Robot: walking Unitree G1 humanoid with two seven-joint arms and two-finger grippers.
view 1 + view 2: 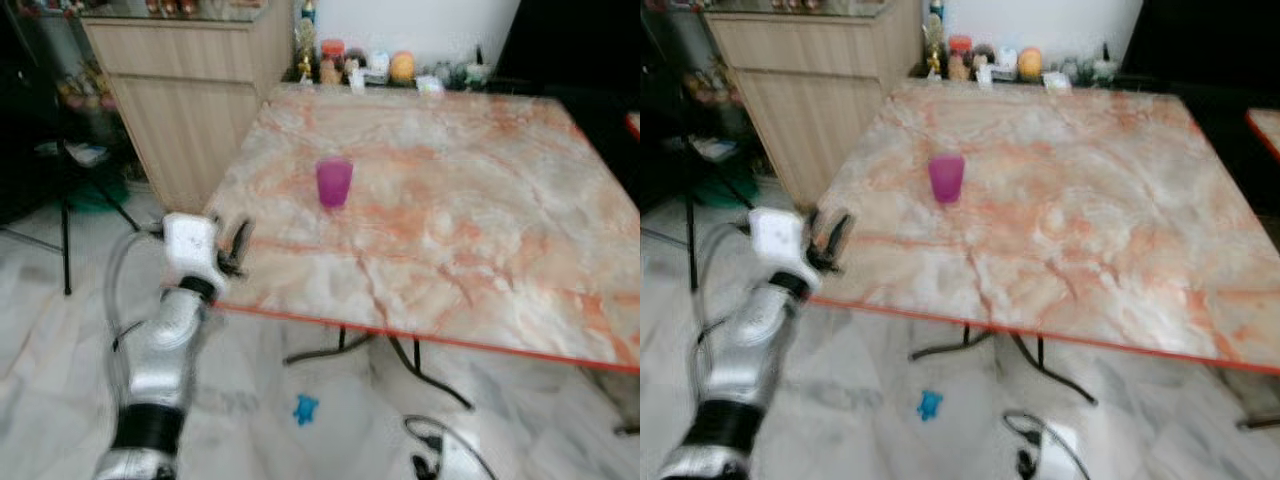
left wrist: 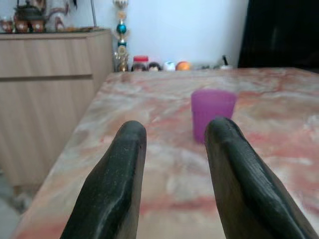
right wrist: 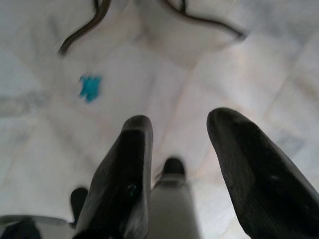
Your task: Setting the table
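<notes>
A translucent purple cup (image 1: 334, 183) is found standing upright on the marble-patterned counter (image 1: 480, 250), toward its left half and well in from the near red-trimmed edge. The left gripper (image 1: 237, 248) is held at the near left corner of the counter, raised above the top, its two black fingers (image 2: 122, 189) spread apart with nothing between them. In the left wrist view the cup is seen ahead and slightly off the gap's centre line, toward one finger; a clear stretch of counter lies between gripper and cup.

The right gripper (image 3: 179, 164) is pointed down at the tiled floor (image 3: 239, 74), fingers spread and empty; a small blue object (image 3: 90, 87) is noted on the floor beneath the counter.

A row of jars and small items (image 1: 370, 66) is noted along the far edge, against the wall, and a wooden cabinet (image 1: 180, 90) stands just beside the counter's left side.

The step in hand is judged to be the reach for the cup. For a sound grasp, the gripper should be advanced level over the counter, re-centred so the cup falls squarely in the gap, and closed at mid-height. Light closure is advised: the cup appears thin-walled and light, and could be tipped or pushed by a finger arriving first.
</notes>
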